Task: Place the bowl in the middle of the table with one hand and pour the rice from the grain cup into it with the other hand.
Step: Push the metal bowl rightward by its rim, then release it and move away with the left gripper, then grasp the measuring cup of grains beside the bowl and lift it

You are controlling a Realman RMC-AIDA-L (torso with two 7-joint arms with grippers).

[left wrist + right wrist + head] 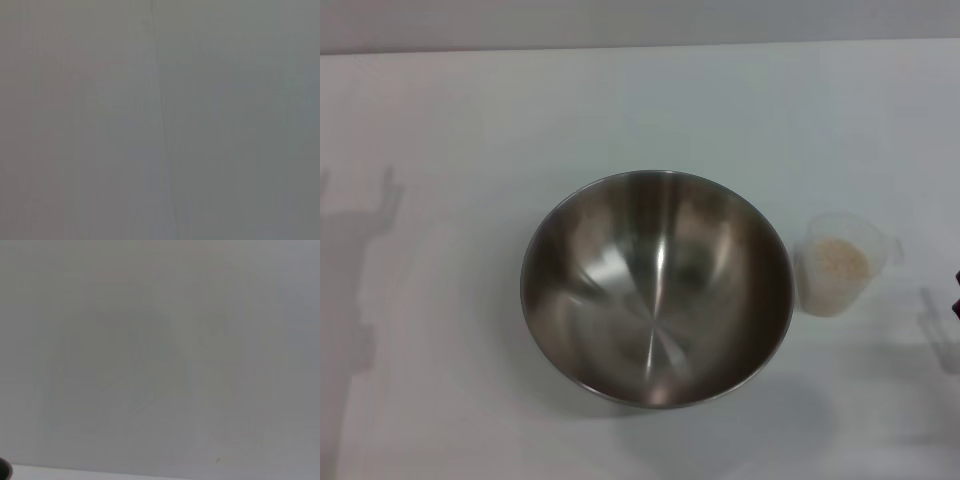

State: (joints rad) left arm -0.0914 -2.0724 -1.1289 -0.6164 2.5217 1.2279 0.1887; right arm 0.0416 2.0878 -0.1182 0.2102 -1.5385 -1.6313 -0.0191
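Note:
The bowl [656, 287], a wide steel one, stands empty and upright in the middle of the table [450, 130] in the head view. Just to its right, a small gap away, the clear grain cup [828, 296] stands upright with its pouring lip towards the right. The rice [840, 260] lies inside the cup as a pale beige heap. The tip of the right gripper just shows at the right edge of the head view; the grippers' shadows fall on the table at the far left and far right. The left wrist view shows nothing but a plain grey surface; the right one also shows a small dark thing in its bottom-left corner and a lighter strip along the bottom.
A tiny dark sliver [957, 292] sits at the right edge of the head view; it is the tip of the right gripper. The table's far edge [640, 47] runs along the top. White tabletop lies all around the bowl and cup.

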